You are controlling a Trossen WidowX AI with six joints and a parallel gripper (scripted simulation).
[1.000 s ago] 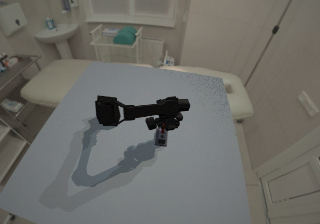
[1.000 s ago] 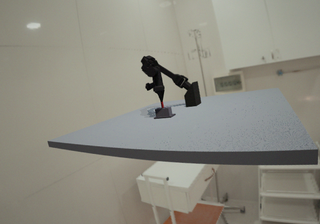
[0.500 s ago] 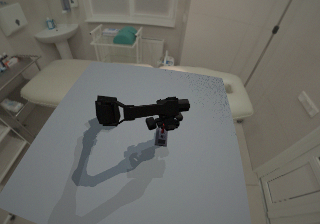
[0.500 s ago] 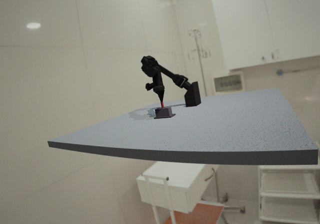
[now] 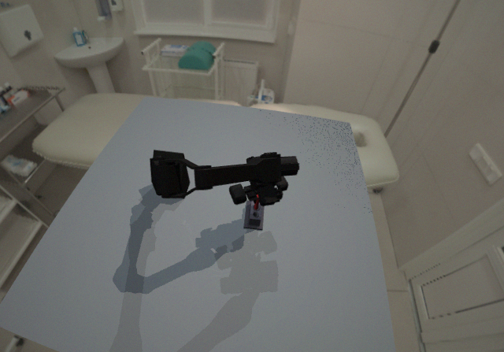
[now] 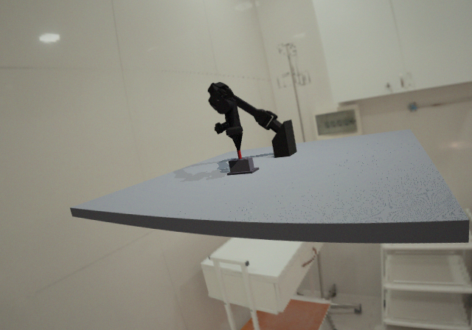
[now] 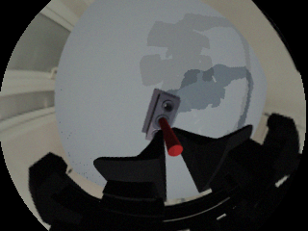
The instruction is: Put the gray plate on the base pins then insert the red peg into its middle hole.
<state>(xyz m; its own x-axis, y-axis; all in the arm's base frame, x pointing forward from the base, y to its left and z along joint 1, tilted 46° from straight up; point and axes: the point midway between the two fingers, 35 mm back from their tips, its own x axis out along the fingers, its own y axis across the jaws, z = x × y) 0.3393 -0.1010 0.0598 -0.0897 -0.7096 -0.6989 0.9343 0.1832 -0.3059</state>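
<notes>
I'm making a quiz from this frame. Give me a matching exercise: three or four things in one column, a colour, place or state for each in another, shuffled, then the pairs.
Things:
1. red peg
2. gray plate
3. gripper
4. arm's base block

States:
A. lies on top of the base
B. stands at the table's far side
C. shut on the peg
D. upright, lower end at the plate's middle hole

Pairs: 1-D, 2-A, 3-C, 4-B

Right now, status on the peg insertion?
Gripper shut on red peg, fingers clamped. Peg tip at the middle hole of gray plate, plate seated on base. Depth unclear. Nothing in the way.
</notes>
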